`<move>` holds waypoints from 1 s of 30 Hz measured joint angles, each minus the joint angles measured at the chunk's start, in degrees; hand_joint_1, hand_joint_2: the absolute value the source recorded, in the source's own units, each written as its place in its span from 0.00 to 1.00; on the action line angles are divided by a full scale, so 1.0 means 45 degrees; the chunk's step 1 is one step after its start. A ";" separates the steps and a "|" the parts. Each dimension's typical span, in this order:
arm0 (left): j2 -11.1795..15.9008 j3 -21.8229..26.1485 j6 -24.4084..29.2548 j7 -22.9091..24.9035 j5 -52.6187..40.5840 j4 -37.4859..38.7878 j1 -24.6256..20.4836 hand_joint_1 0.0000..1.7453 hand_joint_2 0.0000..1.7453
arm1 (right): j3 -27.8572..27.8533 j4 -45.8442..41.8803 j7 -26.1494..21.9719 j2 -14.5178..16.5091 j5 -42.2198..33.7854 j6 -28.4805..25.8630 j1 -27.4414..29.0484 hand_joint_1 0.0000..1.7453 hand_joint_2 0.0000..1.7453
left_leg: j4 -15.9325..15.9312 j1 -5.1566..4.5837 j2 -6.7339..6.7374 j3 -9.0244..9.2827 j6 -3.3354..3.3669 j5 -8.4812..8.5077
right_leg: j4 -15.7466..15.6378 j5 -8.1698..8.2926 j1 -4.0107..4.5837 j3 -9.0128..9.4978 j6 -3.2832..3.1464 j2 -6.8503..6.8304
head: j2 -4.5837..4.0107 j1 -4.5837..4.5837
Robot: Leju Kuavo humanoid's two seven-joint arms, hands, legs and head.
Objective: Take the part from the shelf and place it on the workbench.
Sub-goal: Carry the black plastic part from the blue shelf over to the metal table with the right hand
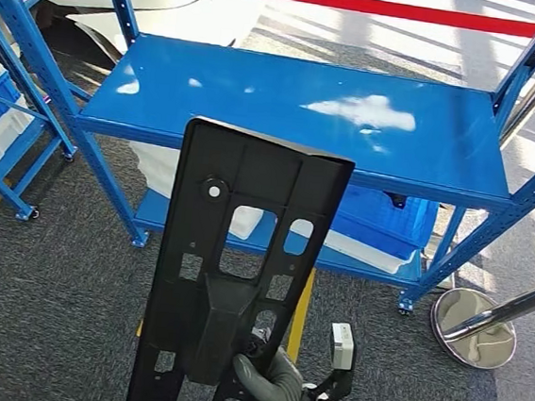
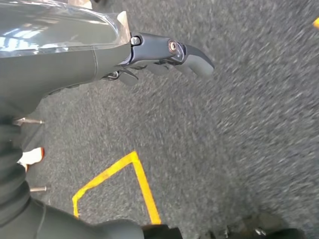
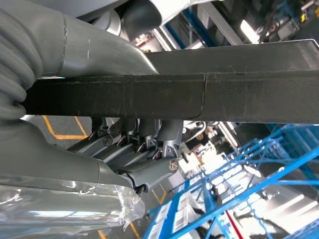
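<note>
The part (image 1: 245, 255) is a long flat black plastic panel with several cut-outs. It stands upright in front of the blue shelf (image 1: 295, 108) in the head view. My right hand (image 1: 272, 383) grips it near its lower end. The right wrist view shows the part's dark edge (image 3: 226, 94) running across, with my right hand (image 3: 124, 159) clamped on it, thumb on one face and fingers (image 3: 165, 144) on the other. My left hand (image 2: 150, 50) hangs over the grey carpet with its fingers stretched out and nothing in it.
The shelf's top board is bare; its lower board holds a blue bin (image 1: 384, 221) and white trays. Another blue rack (image 1: 1, 109) stands at the left. A chrome stanchion base (image 1: 472, 326) sits at the right, with red barrier tape (image 1: 355, 0) behind. Yellow floor lines (image 2: 143, 184) mark the carpet.
</note>
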 joint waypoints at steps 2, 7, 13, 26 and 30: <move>0.0015 -0.0001 0.0056 -0.0192 0.0002 0.0000 0.0119 0.00 1.00 | -0.0011 0.0034 -0.0210 0.0010 0.0045 -0.0146 0.0116 1.00 1.00 | -0.1172 0.0022 -0.0045 0.0643 0.0058 -0.0394 | 0.0258 0.0171 0.0042 -0.0326 0.0128 0.0027 | 0.0001 -0.0011; 0.0102 -0.0066 0.0130 -0.0205 0.0000 0.0000 0.0177 0.00 1.00 | -0.0106 0.0147 -0.0848 0.0004 0.0311 -0.0369 0.0489 1.00 1.00 | -0.1338 0.0044 0.0055 0.0100 0.0617 -0.0092 | 0.1198 -0.0921 -0.0038 -0.0868 0.0524 0.0091 | 0.0001 0.0036; 0.0248 -0.0279 -0.0441 0.0809 0.0002 0.0000 0.0219 0.00 1.00 | -0.0148 -0.0165 -0.1324 -0.0056 0.0977 -0.0246 0.0657 1.00 1.00 | -0.1208 -0.0166 0.0174 -0.0928 0.0765 0.0669 | 0.3255 -0.1332 -0.0115 -0.0225 0.0501 0.0102 | 0.0001 0.0051; 0.0263 -0.0497 -0.0286 0.0009 -0.0027 0.0000 0.0209 0.00 1.00 | 0.0396 -0.1071 -0.1257 -0.0041 0.1670 -0.0037 0.0033 1.00 1.00 | 0.2306 -0.0112 0.0050 -0.2173 0.0152 -0.1137 | -0.0631 -0.0293 0.0079 0.1007 -0.0297 0.0020 | 0.0000 0.0023; 0.0238 -0.0499 -0.0227 -0.0146 -0.0004 0.0000 0.0001 0.00 1.00 | 0.0637 -0.1037 -0.1114 0.0096 0.1630 -0.0035 -0.0261 1.00 1.00 | 0.0604 0.0041 0.0040 -0.0496 -0.0025 0.0064 | 0.0012 0.0041 0.0013 -0.0048 -0.0083 0.0008 | 0.0000 0.0014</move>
